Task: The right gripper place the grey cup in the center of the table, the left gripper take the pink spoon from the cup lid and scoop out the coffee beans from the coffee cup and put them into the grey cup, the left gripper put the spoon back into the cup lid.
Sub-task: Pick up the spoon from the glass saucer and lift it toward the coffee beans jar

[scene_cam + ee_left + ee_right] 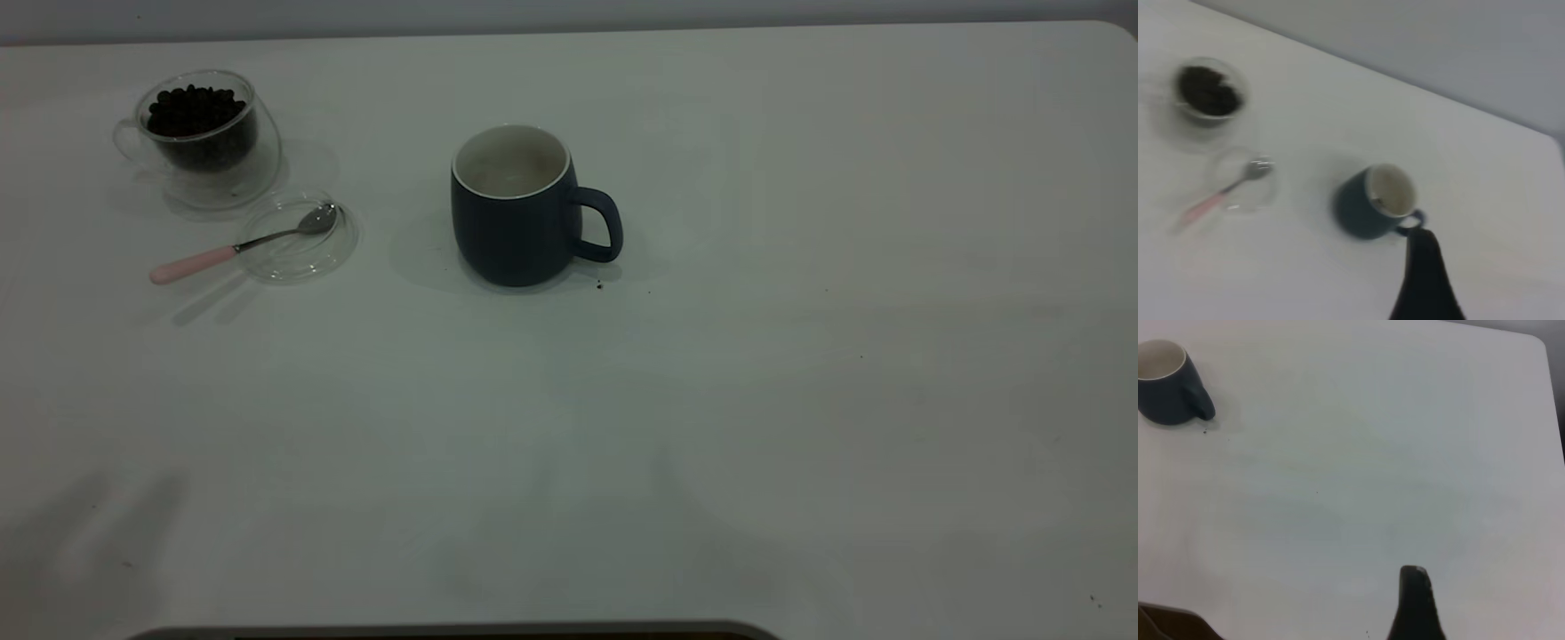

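Nearby, matte rounded grey cup; clear glass coffee cup.

Below my wrist I see the grey cup upright, the pink spoon lying across the cup lid, and the coffee cup beyond.

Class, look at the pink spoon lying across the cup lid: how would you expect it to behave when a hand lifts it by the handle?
The pink spoon looks rigid, with a thin metal neck, so it probably won't flex. Its bowl rests in the cup lid while the handle overhangs onto the table, so it may pivot or slide. The lid looks light and may shift too.
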Controlling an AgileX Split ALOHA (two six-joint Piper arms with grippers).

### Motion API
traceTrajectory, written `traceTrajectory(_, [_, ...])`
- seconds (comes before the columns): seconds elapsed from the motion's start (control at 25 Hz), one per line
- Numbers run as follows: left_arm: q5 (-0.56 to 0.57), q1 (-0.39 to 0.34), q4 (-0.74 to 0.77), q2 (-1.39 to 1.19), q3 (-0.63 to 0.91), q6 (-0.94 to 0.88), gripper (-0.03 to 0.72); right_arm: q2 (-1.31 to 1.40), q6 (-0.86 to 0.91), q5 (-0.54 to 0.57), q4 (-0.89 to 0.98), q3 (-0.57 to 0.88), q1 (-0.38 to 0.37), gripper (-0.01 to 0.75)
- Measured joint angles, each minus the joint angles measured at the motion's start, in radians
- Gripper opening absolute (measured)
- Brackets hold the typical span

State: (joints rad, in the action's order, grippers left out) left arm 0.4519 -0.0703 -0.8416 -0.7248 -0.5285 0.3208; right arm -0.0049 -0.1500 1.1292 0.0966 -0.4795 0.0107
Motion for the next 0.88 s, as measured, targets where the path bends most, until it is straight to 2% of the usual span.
traceTrajectory(0.2, [-0.066,0.000,-0.524,-0.322,-0.052,0.524,0.596,0.000,0.000,0.000,0.000,0.000,0.000,0.591])
traceTrajectory(0.28, [-0.051,0.000,-0.720,-0.450,-0.071,0.704,0.596,0.000,0.000,0.000,0.000,0.000,0.000,0.591])
traceTrajectory(0.36, [-0.016,0.000,-0.843,-0.561,-0.091,0.837,0.596,0.000,0.000,0.000,0.000,0.000,0.000,0.591])
traceTrajectory(0.48, [0.029,0.000,-0.906,-0.712,-0.109,0.895,0.596,0.000,0.000,0.000,0.000,0.000,0.000,0.591])
traceTrajectory(0.68, [0.039,-0.016,-0.918,-0.892,-0.112,0.908,0.596,0.000,0.000,0.000,0.000,0.000,0.000,0.591])
traceTrajectory(0.88, [0.099,-0.131,-0.920,-1.020,-0.119,0.926,0.595,0.000,0.000,0.000,0.000,0.000,0.000,0.591])
